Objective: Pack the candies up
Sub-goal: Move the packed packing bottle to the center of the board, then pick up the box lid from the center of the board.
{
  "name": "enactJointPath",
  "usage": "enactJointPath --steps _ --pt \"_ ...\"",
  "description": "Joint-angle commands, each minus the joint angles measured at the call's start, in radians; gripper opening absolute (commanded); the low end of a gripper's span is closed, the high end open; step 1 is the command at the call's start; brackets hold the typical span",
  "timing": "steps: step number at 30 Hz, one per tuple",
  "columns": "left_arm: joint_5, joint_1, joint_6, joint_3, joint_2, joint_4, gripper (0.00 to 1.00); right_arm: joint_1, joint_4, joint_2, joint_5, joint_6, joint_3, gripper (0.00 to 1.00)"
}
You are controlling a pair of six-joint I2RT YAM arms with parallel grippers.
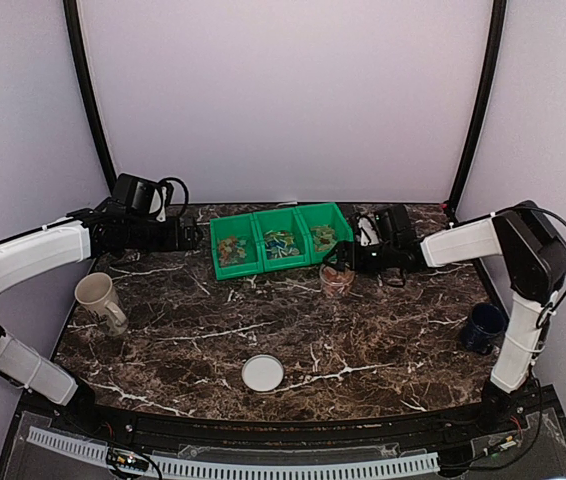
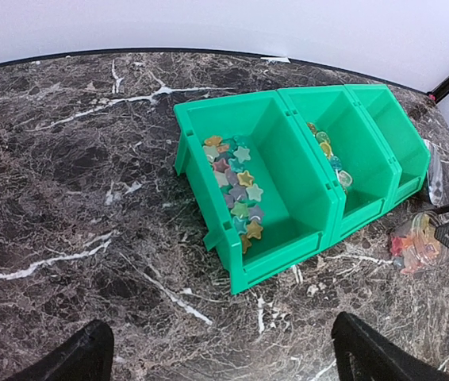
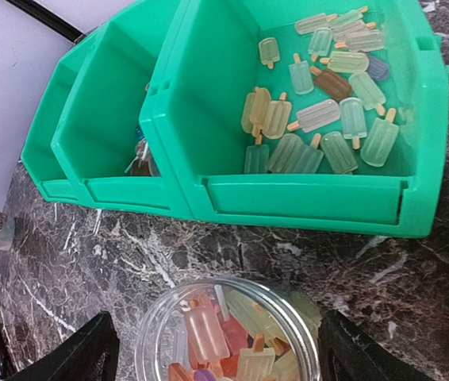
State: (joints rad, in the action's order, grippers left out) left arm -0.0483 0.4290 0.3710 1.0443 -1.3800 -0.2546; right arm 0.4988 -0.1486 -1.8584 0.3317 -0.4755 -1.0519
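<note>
Translucent popsicle-shaped candies (image 3: 320,119) lie in the green plastic bin (image 3: 304,202)'s end compartment and the round clear jar (image 3: 228,333); right gripper (image 3: 218,353) straddles that jar, can't tell if it's squeezing, left gripper (image 2: 223,353) is spread wide.

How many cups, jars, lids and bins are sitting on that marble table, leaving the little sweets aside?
Mugs: 2, a cream mug and a dark blue mug
Clear jar: 1
White round lid: 1
Green three-compartment bin: 1
Total: 5
</note>
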Motion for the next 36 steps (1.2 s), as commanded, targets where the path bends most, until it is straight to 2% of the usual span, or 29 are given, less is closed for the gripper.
enactJointPath --steps 1,16,18,24,27,31,36 --pt "0.014 -0.010 0.008 -0.013 -0.003 0.019 0.99 0.036 -0.047 -0.043 0.098 -0.014 -0.033 0.86" --pt "0.028 -0.016 -0.008 -0.019 0.008 0.024 0.99 0.196 0.050 -0.051 0.096 -0.003 -0.128 0.87" --pt "0.064 -0.016 -0.033 -0.021 0.012 0.032 0.99 0.198 0.077 -0.034 0.075 0.025 -0.138 0.88" --pt "0.317 -0.016 -0.146 -0.091 0.067 0.159 0.99 0.196 0.210 0.060 -0.067 0.175 -0.163 0.92" --pt "0.394 -0.011 -0.178 -0.102 0.069 0.194 0.99 0.188 0.251 0.119 -0.134 0.228 -0.145 0.94" --pt "0.443 0.030 -0.257 -0.072 0.032 0.149 0.99 0.161 0.247 0.223 -0.204 0.262 -0.065 0.98" --pt "0.481 0.131 -0.394 -0.036 -0.010 0.077 0.99 0.116 0.234 0.333 -0.238 0.278 0.022 0.99"
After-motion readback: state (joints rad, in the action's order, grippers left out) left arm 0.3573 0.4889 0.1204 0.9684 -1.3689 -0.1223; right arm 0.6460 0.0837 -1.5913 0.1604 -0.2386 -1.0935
